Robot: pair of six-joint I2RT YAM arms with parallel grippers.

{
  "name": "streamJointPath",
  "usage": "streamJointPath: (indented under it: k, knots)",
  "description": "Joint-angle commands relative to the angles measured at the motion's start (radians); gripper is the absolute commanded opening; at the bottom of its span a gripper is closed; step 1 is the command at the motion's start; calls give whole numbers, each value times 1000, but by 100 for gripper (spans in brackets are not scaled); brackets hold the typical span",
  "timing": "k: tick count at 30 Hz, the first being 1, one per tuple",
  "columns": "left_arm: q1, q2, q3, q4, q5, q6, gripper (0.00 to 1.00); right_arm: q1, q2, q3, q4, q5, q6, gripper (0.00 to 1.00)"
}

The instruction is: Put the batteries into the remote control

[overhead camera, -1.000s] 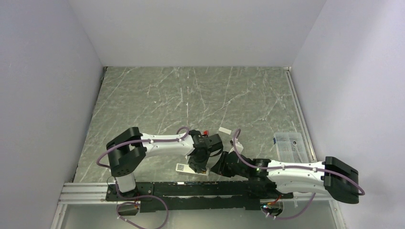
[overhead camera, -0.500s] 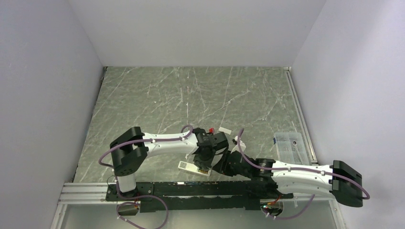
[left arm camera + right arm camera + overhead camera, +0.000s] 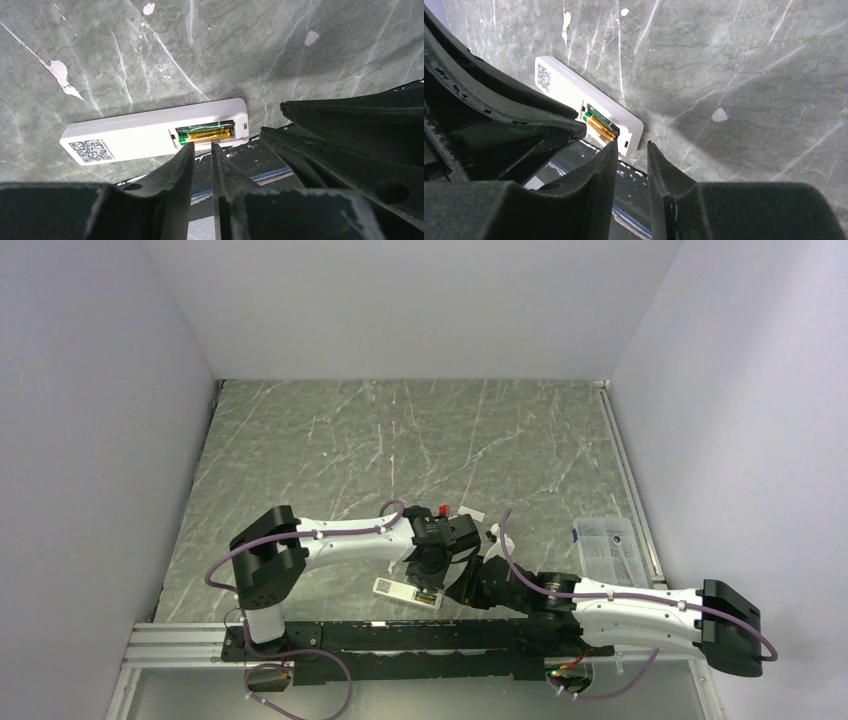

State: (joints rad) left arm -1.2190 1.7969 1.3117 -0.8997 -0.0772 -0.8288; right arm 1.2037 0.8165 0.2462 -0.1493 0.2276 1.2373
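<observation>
The white remote control [image 3: 404,592] lies recess side up near the table's front edge, with a QR label at its left end [image 3: 93,150]. Two gold-green batteries [image 3: 205,133] lie side by side in its recess, also seen in the right wrist view [image 3: 600,125]. My left gripper [image 3: 202,146] hangs just above the recess, its fingers almost together with nothing between them. My right gripper [image 3: 632,145] is beside the remote's battery end [image 3: 630,134], with a narrow empty gap between its fingers. The two grippers sit close together [image 3: 450,575].
A small flat white cover piece [image 3: 471,513] lies on the table behind the grippers. A clear plastic case [image 3: 608,548] sits at the right edge. The black base rail [image 3: 400,635] runs right in front of the remote.
My left gripper has shifted slightly right over the remote's battery end. My right arm has barely moved. The remote has hardly moved.
</observation>
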Motion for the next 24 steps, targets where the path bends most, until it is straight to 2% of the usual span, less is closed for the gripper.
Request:
streamJointPath:
  k: [1, 8, 24]
  knots:
    - [-6, -70, -6, 0, -10, -3, 23, -1, -10, 45, 11, 4, -34, 30]
    - [-6, -67, -52, 37, 31, -16, 15, -1, -7, 55, -6, 14, -44, 28]
    - [-7, -23, -111, 115, 55, -79, 15, -1, -35, 36, -30, 22, -35, 29]
